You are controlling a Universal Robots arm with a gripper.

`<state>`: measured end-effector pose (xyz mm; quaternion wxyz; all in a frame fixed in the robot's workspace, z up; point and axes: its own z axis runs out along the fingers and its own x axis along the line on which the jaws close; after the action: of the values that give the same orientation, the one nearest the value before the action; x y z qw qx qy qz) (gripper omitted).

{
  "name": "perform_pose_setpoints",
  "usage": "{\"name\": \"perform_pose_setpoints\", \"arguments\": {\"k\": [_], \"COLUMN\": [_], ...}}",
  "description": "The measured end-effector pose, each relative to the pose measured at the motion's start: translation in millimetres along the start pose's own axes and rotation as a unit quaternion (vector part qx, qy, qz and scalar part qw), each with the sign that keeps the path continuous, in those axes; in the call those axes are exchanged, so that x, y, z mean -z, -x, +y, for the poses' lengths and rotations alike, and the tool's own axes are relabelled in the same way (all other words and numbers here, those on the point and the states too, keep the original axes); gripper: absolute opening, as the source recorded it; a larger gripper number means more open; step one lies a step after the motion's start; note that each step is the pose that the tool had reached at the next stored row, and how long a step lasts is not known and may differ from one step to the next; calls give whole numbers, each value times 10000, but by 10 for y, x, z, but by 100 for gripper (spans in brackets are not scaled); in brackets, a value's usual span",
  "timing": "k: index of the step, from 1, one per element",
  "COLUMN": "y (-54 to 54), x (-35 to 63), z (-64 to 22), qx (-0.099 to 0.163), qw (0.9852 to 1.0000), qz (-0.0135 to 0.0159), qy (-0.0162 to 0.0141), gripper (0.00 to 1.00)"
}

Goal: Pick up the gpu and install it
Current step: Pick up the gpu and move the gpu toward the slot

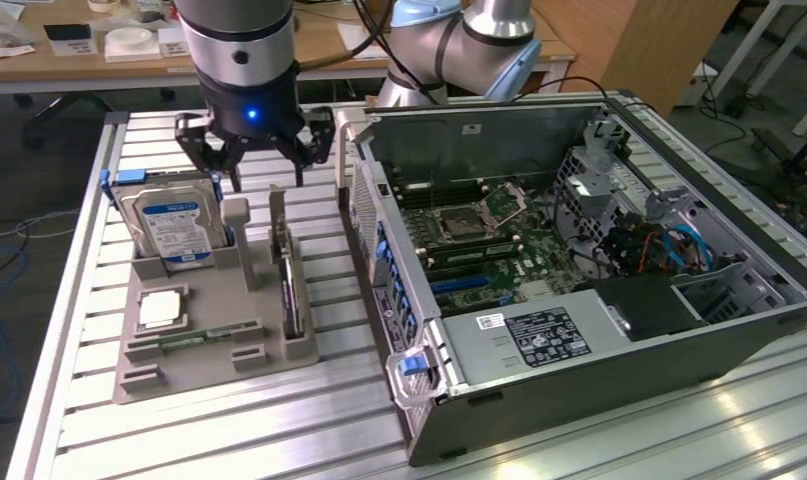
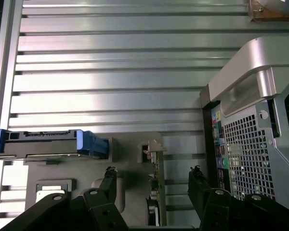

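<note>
From the exterior view, a robot arm reaches down over a ribbed metal counter (image 1: 243, 430). Its black tool (image 1: 260, 172) hangs in the air with its fingers spread wide and nothing between them. It sits just above the far end of a grey holder tray (image 1: 203, 290) lying on the counter.

The gpu (image 1: 288, 285) stands on edge in a slot of that tray, on the side nearest the computer case. It looks thin and dark, with a pale bracket rising at its far end, directly under the tool and apart from it. A silver hard drive (image 1: 174, 225) with a blue label stands upright in the tray, towards the exterior view's left of the gpu. A square processor chip (image 1: 160, 310) and a narrow green memory stick (image 1: 203, 338) lie flat nearer the tray's front. An open computer case (image 1: 603, 360) lies on the counter at the exterior view's right, its motherboard exposed.

From the wrist view, the tool (image 2: 153, 179) looks down on the counter (image 2: 111, 72). Its two black fingers (image 2: 108, 180) are held wide apart, one on each side of the gpu (image 2: 156, 185), without touching it. The card runs edge-on between them, seated in the tray (image 2: 127, 163). The hard drive (image 2: 43, 144) stands beside it in its blue frame, and the case (image 2: 250, 144) lies on the gpu's other side.
</note>
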<state>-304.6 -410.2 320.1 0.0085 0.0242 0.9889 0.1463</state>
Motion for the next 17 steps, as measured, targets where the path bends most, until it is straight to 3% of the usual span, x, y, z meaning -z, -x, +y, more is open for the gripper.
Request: {"name": "perform_pose_setpoints", "arguments": {"k": [17], "y": [-1], "x": [-67], "z": [-21], "qx": [-2], "qw": [10000], "qz": [3], "qy": [80], "gripper": [71]}}
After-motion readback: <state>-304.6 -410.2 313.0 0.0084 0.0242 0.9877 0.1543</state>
